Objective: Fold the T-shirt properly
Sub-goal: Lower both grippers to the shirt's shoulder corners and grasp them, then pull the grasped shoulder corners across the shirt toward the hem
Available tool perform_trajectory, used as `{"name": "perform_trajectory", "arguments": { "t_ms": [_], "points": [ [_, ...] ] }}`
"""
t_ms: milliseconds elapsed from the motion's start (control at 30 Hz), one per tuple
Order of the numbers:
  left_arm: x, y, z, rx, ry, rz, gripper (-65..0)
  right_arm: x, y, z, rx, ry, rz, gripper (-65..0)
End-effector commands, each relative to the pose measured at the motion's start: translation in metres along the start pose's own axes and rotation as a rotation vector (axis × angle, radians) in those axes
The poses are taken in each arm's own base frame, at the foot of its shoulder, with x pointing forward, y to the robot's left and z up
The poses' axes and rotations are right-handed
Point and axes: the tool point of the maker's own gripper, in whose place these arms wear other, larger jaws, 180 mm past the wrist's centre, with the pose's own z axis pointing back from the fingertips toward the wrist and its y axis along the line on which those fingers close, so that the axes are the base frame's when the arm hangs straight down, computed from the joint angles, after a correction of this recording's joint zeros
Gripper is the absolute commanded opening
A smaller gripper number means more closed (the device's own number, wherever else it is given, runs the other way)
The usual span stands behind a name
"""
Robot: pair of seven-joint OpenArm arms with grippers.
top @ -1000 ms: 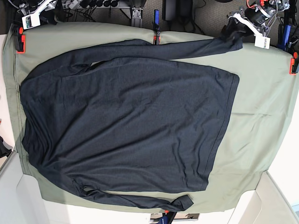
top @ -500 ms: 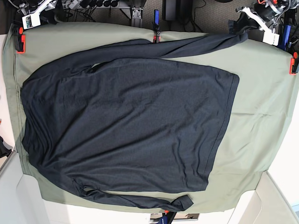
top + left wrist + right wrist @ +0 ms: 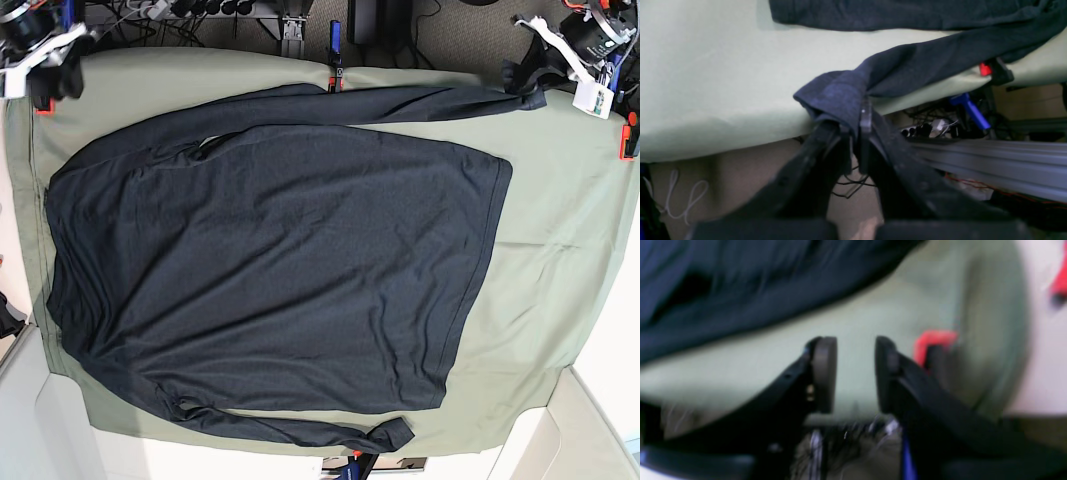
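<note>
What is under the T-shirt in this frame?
The olive-green cloth sheet lies under the T-shirt, showing around its edges. Whatever is beneath the shirt's body is covered. The left gripper pinches one sleeve cuff.

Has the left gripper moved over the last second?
Yes. The left gripper, holding the T-shirt sleeve cuff, has shifted toward the red clamp at the base view's right edge.

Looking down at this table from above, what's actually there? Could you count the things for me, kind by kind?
Dark long-sleeved T-shirt: 1
Olive-green cloth sheet under it: 1
Red-orange clamps along the sheet's edges: 4 visible
Robot grippers: 2, the left gripper pinching a sleeve end, the right gripper empty
Total: 8
</note>
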Motion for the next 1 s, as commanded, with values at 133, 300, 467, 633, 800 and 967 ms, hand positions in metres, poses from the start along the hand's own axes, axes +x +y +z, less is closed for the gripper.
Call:
{"name": "perform_trajectory", "arguments": {
  "t_ms": [133,300,467,633,800,967],
  "points": [
    [0.013,0.002,0.004,-0.013,-0.019,-0.049,-65.0,0.042,-0.010,-0.009,-0.044,-0.114,-0.018,-27.5],
    [0.015,0.004,0.005,-0.013,-0.014,-0.067,-65.0,0.064,-0.029,-0.021,-0.127,-0.159,-0.028,-27.5],
    [0.016,0.004,0.005,-0.014,-0.014,-0.069,-65.0,0.067,-0.048,-0.045,-0.149,-0.170,-0.104,-27.5],
    [0.015,0.004,0.005,-0.014,-0.013,-0.068,-65.0,0.064,-0.057,-0.071,-0.132,-0.148,-0.170,-27.5],
    [0.016,0.004,0.005,-0.014,-0.014,-0.068,-65.0,0.067,-0.042,-0.092,-0.086,-0.132,-0.164,-27.5],
    [0.016,0.004,0.005,-0.013,-0.014,-0.069,-65.0,0.076,-0.024,-0.109,-0.056,-0.120,-0.116,-27.5]
  ]
}}
